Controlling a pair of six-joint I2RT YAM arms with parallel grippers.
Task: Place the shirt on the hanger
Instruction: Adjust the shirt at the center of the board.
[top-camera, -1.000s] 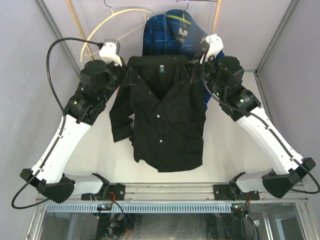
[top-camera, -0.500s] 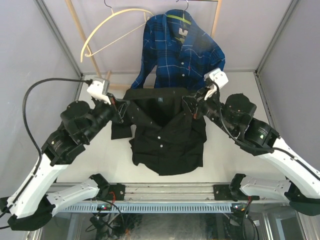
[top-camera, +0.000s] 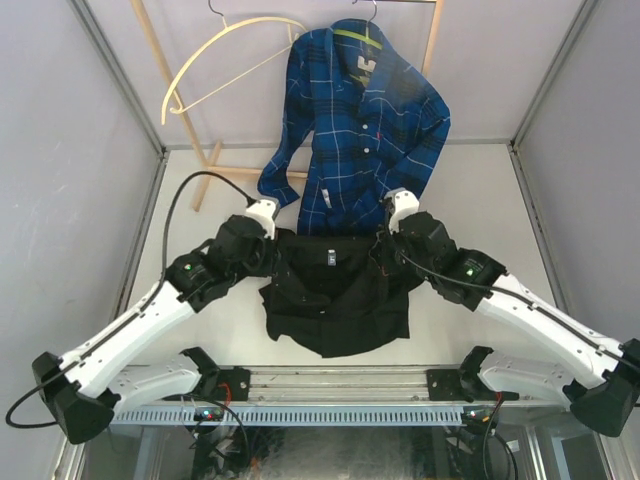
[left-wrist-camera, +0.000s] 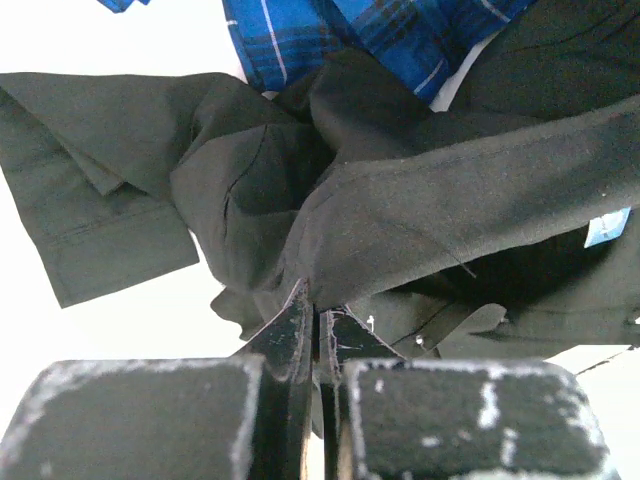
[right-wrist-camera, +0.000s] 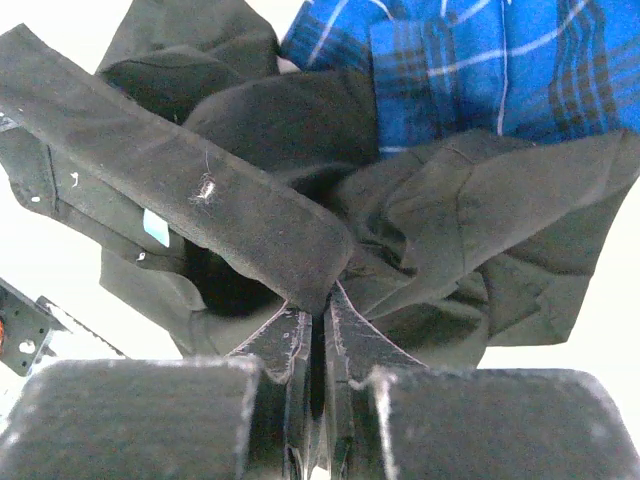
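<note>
The black shirt (top-camera: 335, 300) is held by its collar ends low over the near half of the table, its body bunched below. My left gripper (top-camera: 277, 253) is shut on the collar's left end; in the left wrist view the fabric (left-wrist-camera: 420, 200) runs into the gripper (left-wrist-camera: 318, 305). My right gripper (top-camera: 383, 250) is shut on the collar's right end, seen in the right wrist view (right-wrist-camera: 322, 310) with the collar band (right-wrist-camera: 190, 190) above. The cream wooden hanger (top-camera: 215, 62) hangs empty at the back left, well apart from both grippers.
A blue plaid shirt (top-camera: 365, 120) hangs on its own hanger at the back centre, just behind the black shirt. A wooden rack post (top-camera: 170, 75) stands at back left. Grey walls close in both sides. A metal rail (top-camera: 340, 380) runs along the near edge.
Both arms have come down and toward the near edge, carrying the black shirt from in front of the plaid shirt to low over the table, where it has bunched up.
</note>
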